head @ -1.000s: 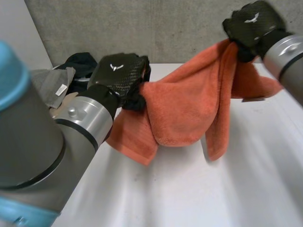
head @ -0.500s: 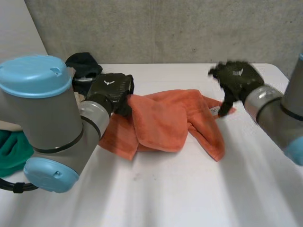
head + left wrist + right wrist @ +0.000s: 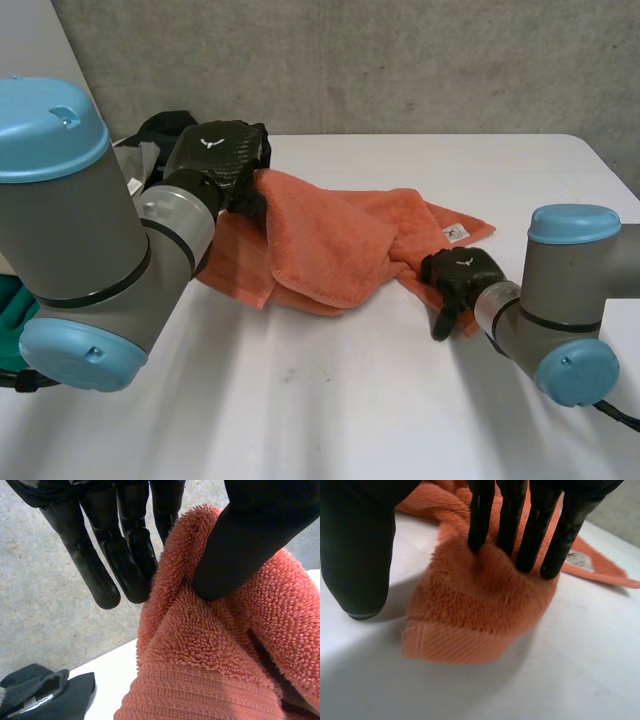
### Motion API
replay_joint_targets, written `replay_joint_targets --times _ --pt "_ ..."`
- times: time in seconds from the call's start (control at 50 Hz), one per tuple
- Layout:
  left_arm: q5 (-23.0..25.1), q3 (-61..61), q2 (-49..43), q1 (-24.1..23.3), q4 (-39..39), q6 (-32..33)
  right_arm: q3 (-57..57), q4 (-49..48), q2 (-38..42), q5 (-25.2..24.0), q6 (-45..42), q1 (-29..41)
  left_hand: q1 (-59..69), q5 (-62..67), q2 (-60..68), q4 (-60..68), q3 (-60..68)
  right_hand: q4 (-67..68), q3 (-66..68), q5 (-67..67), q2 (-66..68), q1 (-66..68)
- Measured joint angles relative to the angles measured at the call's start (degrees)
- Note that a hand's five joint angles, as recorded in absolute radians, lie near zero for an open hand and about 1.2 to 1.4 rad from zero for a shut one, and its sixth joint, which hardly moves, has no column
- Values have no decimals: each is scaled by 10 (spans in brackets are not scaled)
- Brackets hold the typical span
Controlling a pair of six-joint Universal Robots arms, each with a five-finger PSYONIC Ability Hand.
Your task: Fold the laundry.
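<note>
An orange towel [image 3: 330,240] lies crumpled across the middle of the white table [image 3: 350,400]. My left hand [image 3: 215,160] holds its far left edge a little above the table. In the left wrist view the thumb [image 3: 250,535] pinches a fold of the towel [image 3: 210,655] against the straight fingers [image 3: 125,555]. My right hand [image 3: 455,280] rests on the towel's near right end. In the right wrist view its straight fingertips [image 3: 535,525] press into the towel [image 3: 480,605], while the thumb [image 3: 357,555] stands apart over bare table.
A pile of dark clothes [image 3: 165,135] with a grey piece [image 3: 135,160] sits at the back left corner, and a green cloth [image 3: 10,320] lies at the left edge. A white label [image 3: 457,233] marks the towel's right corner. A concrete wall stands behind the table.
Both hands held the towel up in the air. The right hand let go, came down and now presses on the towel's near right end. The towel dropped onto the table; the left hand kept its grip.
</note>
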Motion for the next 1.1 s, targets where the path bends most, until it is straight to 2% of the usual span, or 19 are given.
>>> replay_joint_targets --times 0.08,0.44,0.5,0.52,0.54,0.6,0.76,0.88,0.98,1.1 --pt "0 0 0 1 0 0 -9 -18 1 14 -4 0 0 0 0 0 0 61 63 61 61 51" --pt "-1 -1 1 1 0 1 -66 -22 40 16 -49 -25 0 0 0 0 0 76 78 74 71 64" --pt "-1 -1 1 3 0 2 -82 -21 53 19 -74 -35 0 0 0 0 0 227 227 222 224 201" --pt "-1 -1 1 4 0 2 -86 -20 56 20 -80 -38 0 0 0 0 0 227 227 222 224 201" --pt "-1 -1 1 6 0 2 -91 -19 59 21 -87 -41 0 0 0 0 0 293 292 288 294 254" --pt "0 -1 1 13 0 2 -106 -12 62 23 -102 -50 0 0 0 0 0 366 364 358 360 307" --pt "0 1 3 27 0 2 -149 34 58 19 -118 -81 0 0 0 0 0 393 390 392 381 321" --pt "-1 1 11 27 -4 0 -164 79 25 6 -117 -92 0 0 0 0 0 393 390 393 381 321" --pt "-1 2 24 25 -5 -1 -153 95 -34 -7 -113 -91 0 0 0 0 0 393 390 393 381 321" --pt "-1 7 49 27 -16 0 -146 99 -146 -13 -118 -94 0 0 0 0 0 393 390 395 381 331"
